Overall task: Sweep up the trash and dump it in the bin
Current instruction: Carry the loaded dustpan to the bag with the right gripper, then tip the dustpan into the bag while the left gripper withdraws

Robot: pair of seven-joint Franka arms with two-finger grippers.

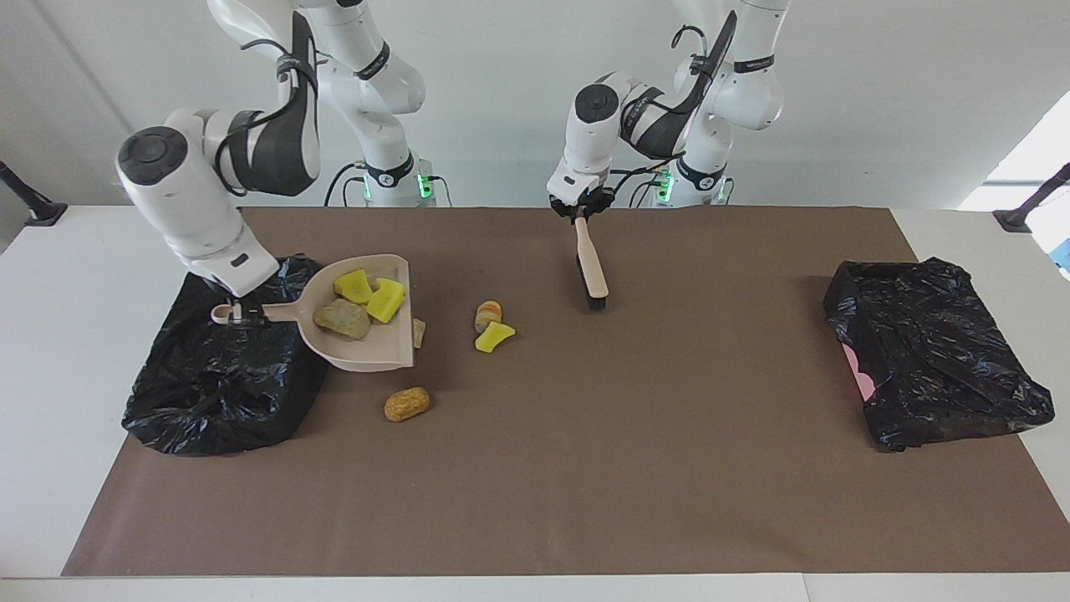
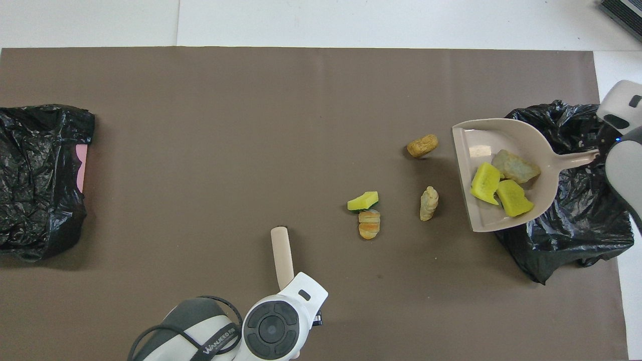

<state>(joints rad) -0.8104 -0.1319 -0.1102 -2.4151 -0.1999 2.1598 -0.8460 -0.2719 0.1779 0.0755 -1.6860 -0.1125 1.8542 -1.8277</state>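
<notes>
R tool (image 1: 240,315) clamped on dustpan (image 1: 368,355) handle, w/ 3 trash bits, over black bag (image 1: 217,376). L tool (image 1: 580,211) clamped on brush (image 1: 591,267).
</notes>
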